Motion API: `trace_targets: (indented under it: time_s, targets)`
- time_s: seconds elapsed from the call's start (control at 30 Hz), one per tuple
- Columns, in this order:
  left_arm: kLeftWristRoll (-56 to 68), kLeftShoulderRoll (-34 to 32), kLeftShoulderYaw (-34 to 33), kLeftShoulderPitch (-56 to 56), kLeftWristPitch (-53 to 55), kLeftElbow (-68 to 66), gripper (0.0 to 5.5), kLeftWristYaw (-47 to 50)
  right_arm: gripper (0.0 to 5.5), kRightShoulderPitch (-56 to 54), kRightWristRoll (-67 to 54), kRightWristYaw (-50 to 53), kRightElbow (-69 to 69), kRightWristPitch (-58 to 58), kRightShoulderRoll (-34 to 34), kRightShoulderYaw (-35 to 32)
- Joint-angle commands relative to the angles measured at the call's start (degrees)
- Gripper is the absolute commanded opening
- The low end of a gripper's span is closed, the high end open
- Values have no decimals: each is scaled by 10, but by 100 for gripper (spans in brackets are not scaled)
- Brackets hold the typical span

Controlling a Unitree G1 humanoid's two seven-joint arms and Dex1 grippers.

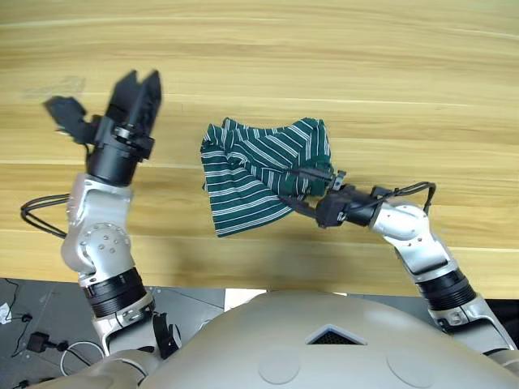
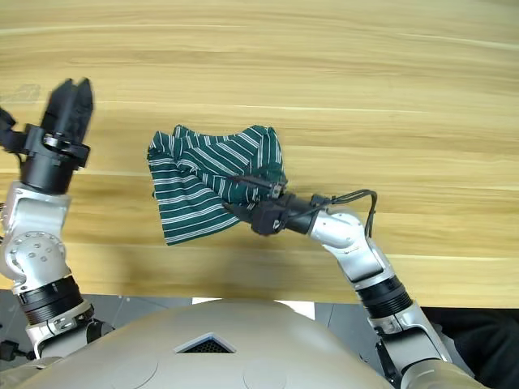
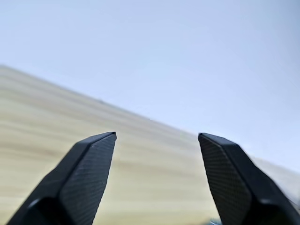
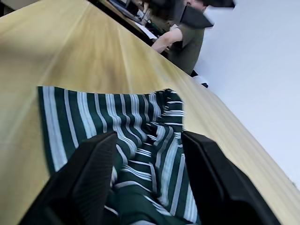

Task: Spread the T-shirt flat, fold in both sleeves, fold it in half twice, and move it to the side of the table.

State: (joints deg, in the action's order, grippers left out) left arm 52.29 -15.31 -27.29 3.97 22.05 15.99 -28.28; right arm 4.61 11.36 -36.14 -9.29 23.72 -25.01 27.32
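Observation:
A green T-shirt with white stripes [image 1: 247, 166] lies bunched in a rough folded heap on the wooden table [image 1: 365, 73], near its front edge. My right gripper [image 1: 285, 185] is low at the shirt's near right side. It is open, its two fingers in the air above the rumpled cloth [image 4: 126, 117]. My left gripper [image 1: 142, 79] is raised off the table to the left of the shirt, well apart from it. It is open with nothing between its fingertips [image 3: 93, 154].
The table's front edge [image 1: 243, 279] runs just in front of the shirt. Bare wood stretches beyond and to both sides of the shirt. Cables [image 1: 36, 344] lie on the dark floor at the lower left.

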Motion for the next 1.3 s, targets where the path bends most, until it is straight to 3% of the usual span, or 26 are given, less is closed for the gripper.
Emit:
trace_targets:
  time_s: [0.03, 0.23, 0.47, 0.87, 1.3]
  targets:
    - [15, 14, -36, -32, -22, -12, 325, 65, 251, 4, 75, 29, 53, 15, 31, 56]
    - [-40, 26, -7, -30, -58, -44, 325, 73, 251, -34, 138, 76, 160, 26, 127, 136]
    - [-71, 34, 8, -27, -84, -71, 325, 65, 251, -55, 164, 97, 209, 38, 162, 177]
    - [-99, 44, 18, -22, -113, -75, 325, 77, 251, -59, 117, 73, 290, -93, 182, 141]
    - [-106, 38, 15, -34, -123, -109, 328, 75, 32, -60, 111, 64, 273, -125, 172, 141]
